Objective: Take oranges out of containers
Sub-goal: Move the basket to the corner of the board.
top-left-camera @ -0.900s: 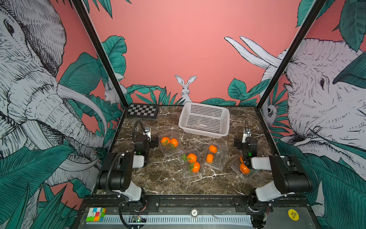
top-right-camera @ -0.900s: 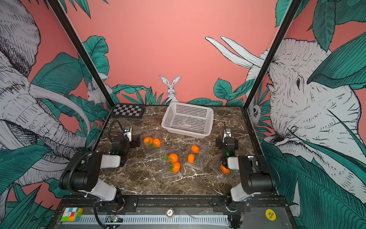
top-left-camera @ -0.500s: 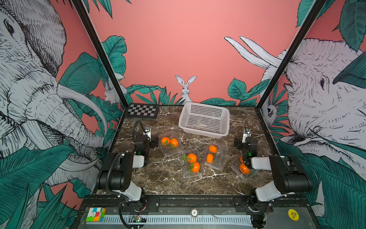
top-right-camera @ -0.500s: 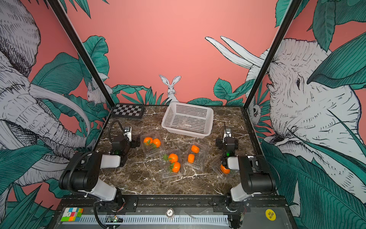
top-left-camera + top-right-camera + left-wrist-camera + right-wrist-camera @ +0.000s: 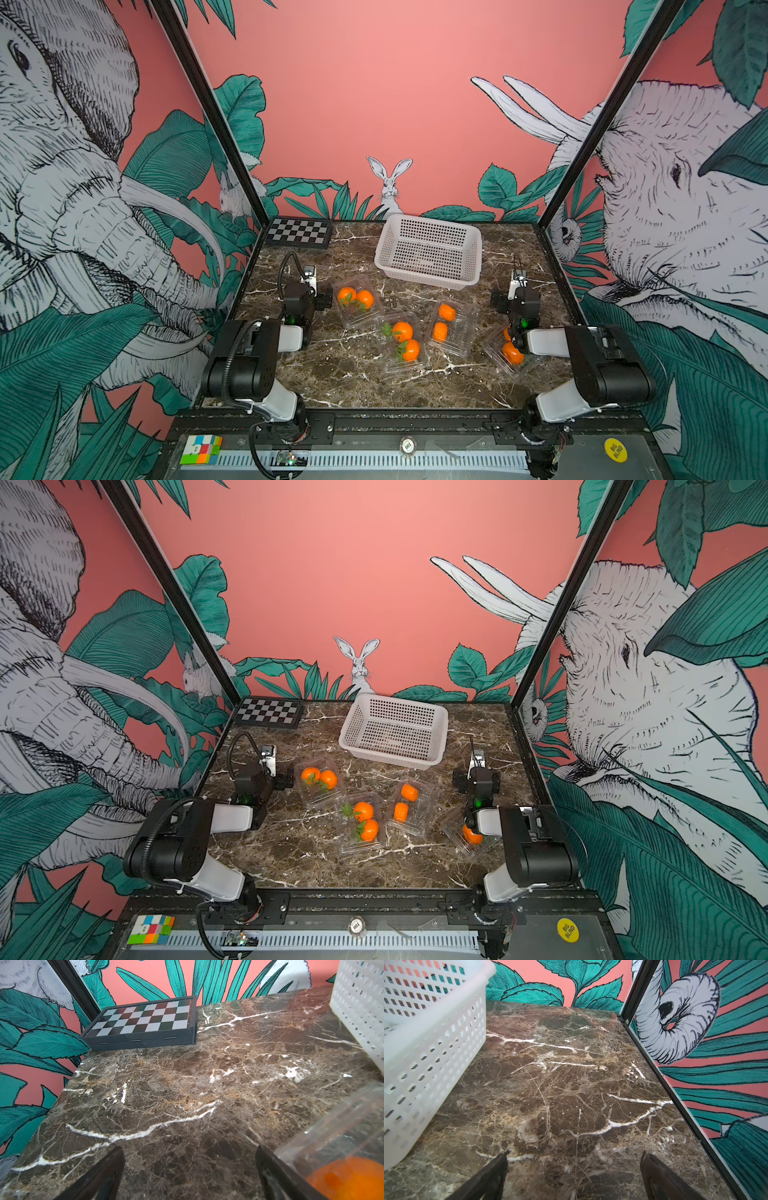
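Still idle, nothing unpacked yet

Noted no shift since a moment ago: same poses, same layout, so judged not yet begun. Found left hand (image 5: 190, 1151) and right hand (image 5: 574, 1155) both spread wide, gripping nothing, low over bare tabletop (image 5: 345, 374). Counted four clear containers (image 5: 361, 318), apparently lidded: one just beside left hand on its inner side, two between the hands, one behind right hand, partly hidden from above. Counted eight oranges (image 5: 402, 330), two per container, all inside, last pair only partly seen. Also counted one white basket (image 5: 424, 274) ahead of right hand, toward the left one, and one chessboard (image 5: 143, 1020) ahead of left hand.
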Controlling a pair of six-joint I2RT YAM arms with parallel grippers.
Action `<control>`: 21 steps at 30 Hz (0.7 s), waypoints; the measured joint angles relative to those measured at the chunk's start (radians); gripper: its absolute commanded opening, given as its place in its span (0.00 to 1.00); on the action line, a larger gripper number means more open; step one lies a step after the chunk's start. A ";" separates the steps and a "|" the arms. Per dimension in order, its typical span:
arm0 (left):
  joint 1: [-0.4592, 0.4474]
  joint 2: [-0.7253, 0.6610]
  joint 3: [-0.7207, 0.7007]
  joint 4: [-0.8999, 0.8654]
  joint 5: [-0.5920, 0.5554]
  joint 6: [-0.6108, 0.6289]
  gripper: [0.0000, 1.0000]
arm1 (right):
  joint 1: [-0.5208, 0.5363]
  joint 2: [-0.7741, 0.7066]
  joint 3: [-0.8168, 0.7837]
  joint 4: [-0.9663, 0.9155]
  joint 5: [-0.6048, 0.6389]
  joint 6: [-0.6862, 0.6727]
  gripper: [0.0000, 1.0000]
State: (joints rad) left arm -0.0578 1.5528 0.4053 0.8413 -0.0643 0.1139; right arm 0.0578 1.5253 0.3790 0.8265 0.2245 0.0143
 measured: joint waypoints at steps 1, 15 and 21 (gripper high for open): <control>0.000 0.000 0.000 0.000 0.000 0.000 0.99 | 0.000 0.000 0.000 0.000 0.000 0.000 0.99; 0.004 0.000 0.000 0.001 0.005 0.000 0.99 | 0.000 0.000 0.000 0.000 0.000 0.000 0.99; 0.006 -0.099 0.061 -0.193 -0.014 -0.015 0.99 | 0.000 -0.129 -0.002 -0.069 0.056 0.017 0.98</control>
State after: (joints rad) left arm -0.0517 1.4536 0.4660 0.6483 -0.0784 0.0990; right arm 0.0578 1.3964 0.3767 0.7574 0.2810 0.0311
